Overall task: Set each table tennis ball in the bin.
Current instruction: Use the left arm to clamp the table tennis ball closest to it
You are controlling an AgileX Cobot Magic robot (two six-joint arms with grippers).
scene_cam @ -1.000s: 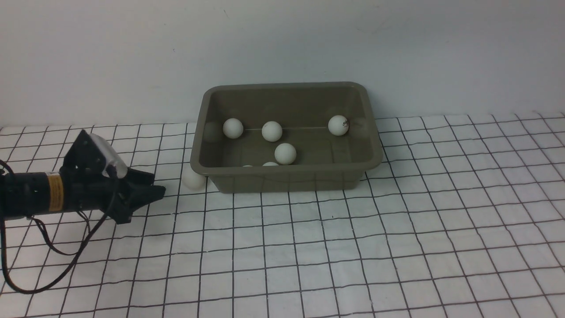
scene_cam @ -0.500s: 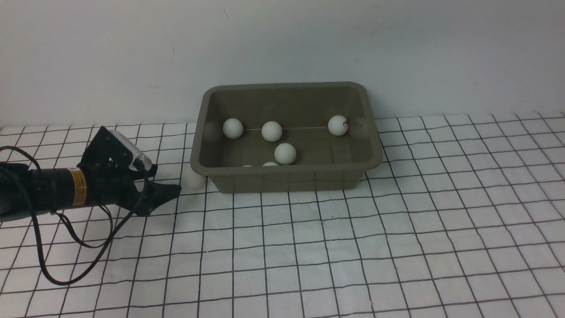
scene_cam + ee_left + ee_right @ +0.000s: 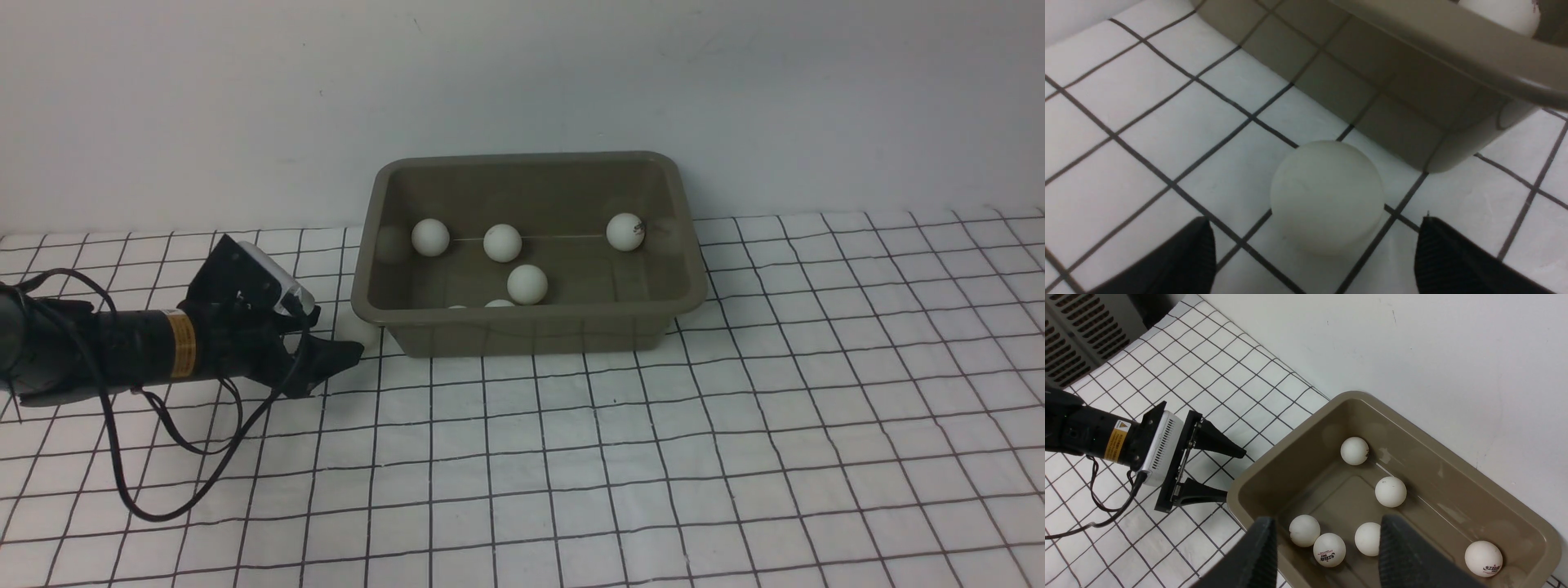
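Observation:
The olive-grey bin [image 3: 539, 335] stands at the back middle with several white table tennis balls inside [image 3: 527, 284] [image 3: 1390, 491]. One more table tennis ball [image 3: 361, 327] [image 3: 1327, 196] lies on the cloth against the bin's front-left corner [image 3: 1412, 53]. My left gripper [image 3: 343, 349] [image 3: 1314, 222] [image 3: 1235, 473] lies low and level, open, its two fingertips on either side of that ball without touching it. My right gripper [image 3: 1329, 522] is out of the front view; it hangs open above the bin [image 3: 1276, 457], nothing between its fingers.
A white cloth with a black grid [image 3: 653, 457] covers the table, and a pale wall rises right behind the bin. The left arm's black cable [image 3: 163, 457] loops onto the cloth. A grey vented unit [image 3: 1081, 330] stands beyond the table's far left.
My left arm has slid right towards the bin's corner, and its jaws have opened wider. The loose ball now sits between the fingertips. The balls in the bin have not moved.

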